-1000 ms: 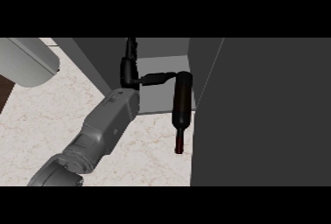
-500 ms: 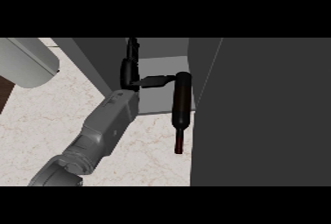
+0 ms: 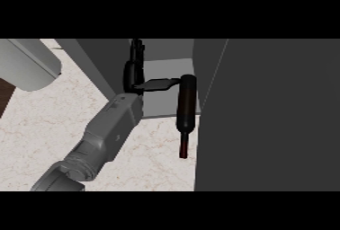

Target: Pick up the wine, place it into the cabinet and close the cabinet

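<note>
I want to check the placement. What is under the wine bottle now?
Under the wine bottle the cabinet's pale floor shows at its base end, while its neck overhangs the marble counter. The cabinet door hides whatever lies to its right.

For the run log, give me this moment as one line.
left hand: open, thumb touching wine bottle | bottle: lying half inside cabinet, neck out | right hand: unseen

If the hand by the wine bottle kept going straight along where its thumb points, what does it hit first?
Probably the wine bottle itself: the hand has its thumb aimed right at the bottle's base end, tip about touching it. Just beyond stands the dark cabinet door. Depth is unclear from this steep view.
</note>
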{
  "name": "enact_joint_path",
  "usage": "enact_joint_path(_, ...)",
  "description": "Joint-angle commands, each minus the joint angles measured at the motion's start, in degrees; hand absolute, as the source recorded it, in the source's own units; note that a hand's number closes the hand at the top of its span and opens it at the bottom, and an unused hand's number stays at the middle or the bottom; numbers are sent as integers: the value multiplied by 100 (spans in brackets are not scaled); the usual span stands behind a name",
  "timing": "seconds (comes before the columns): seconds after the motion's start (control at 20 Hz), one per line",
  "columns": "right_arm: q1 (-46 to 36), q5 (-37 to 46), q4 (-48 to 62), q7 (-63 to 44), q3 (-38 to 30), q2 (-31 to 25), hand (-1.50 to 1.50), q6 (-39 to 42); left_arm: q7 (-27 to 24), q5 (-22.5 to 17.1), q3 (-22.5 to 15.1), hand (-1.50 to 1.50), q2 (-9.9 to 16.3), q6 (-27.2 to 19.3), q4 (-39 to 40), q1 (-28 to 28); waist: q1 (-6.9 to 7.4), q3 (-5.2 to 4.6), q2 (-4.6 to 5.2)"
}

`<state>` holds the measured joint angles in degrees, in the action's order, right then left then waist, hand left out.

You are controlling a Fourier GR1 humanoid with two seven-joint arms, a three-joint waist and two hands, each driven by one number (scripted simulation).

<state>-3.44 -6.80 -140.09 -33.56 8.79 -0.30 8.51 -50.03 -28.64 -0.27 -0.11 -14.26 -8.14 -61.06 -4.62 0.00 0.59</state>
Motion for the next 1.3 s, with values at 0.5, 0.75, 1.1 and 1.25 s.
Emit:
enact_joint_path(0.5, -94, -146, -508, -461, -281, -158, -150, -114, 408, -1313, -1928, -150, 11, -592, -1894, 1595, 258, 0, -101)
enact_joint_path(0.75, -231, -120, -126, -281, -370, -107, -150, -223, 776, -1770, -3238, -150, 11, -1656, -3694, 2429, 390, 2, -98)
enact_joint_path(1.1, -192, -12, -481, -514, -420, -177, -150, -338, 1050, -1206, -3823, -150, 11, -2844, -5372, 3201, 486, 2, -90)
enact_joint_path(1.25, -241, 295, -260, -420, -106, -48, -150, -376, 927, -980, -4096, -150, 209, -2568, -6081, 4053, 521, 0, -88)
